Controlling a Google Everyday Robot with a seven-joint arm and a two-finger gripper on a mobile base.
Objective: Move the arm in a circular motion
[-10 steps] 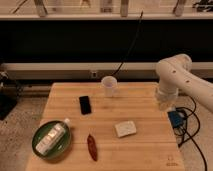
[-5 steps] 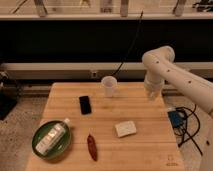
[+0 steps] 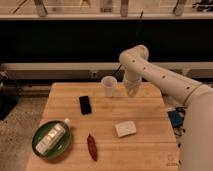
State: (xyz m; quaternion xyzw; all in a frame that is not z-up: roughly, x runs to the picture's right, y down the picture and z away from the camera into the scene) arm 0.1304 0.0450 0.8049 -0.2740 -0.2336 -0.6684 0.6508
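Camera view: the arm [image 3: 161,78] rises from the lower right edge of the frame, its long segment slanting up and left to a rounded elbow above and right of the cup [image 3: 109,86]. From there a short segment turns straight down toward the bench [image 3: 150,112]. The gripper [image 3: 131,90] at its tip hangs just right of the cup, well above the back of the bench; whether it is spread or closed does not show. A black phone [image 3: 85,104] lies left of and in front of the cup. A white block [image 3: 125,128] lies in front of the cup. A red pepper [image 3: 92,146] lies nearer the front edge. A green bowl [image 3: 65,150] holding a white bottle [image 3: 51,137] sits far front-left of the cup.
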